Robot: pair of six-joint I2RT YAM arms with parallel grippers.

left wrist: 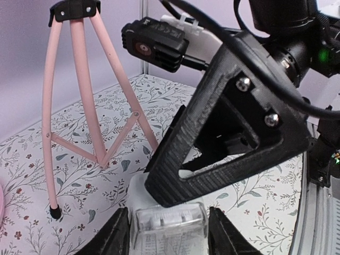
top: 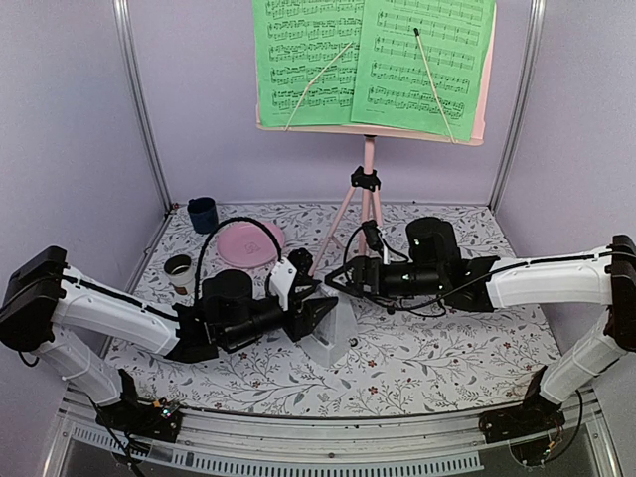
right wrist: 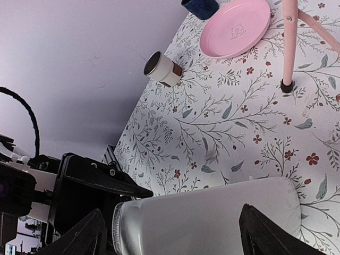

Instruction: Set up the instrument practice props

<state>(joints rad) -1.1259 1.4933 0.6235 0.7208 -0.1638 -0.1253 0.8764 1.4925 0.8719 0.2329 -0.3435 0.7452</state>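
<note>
Metronome [top: 333, 340] sits mid-tabletop [top: 447, 370], in front of the music stand [top: 368, 189]. The left gripper [top: 310, 320] pinches its clear end. The right gripper [top: 343, 281], spread wide and empty, straddles its length from just above.

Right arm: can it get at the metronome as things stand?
Probably yes. The right claw is open right at the metronome, with nothing between them. But the left claw seems clamped on it, so the fingers could collide.
</note>
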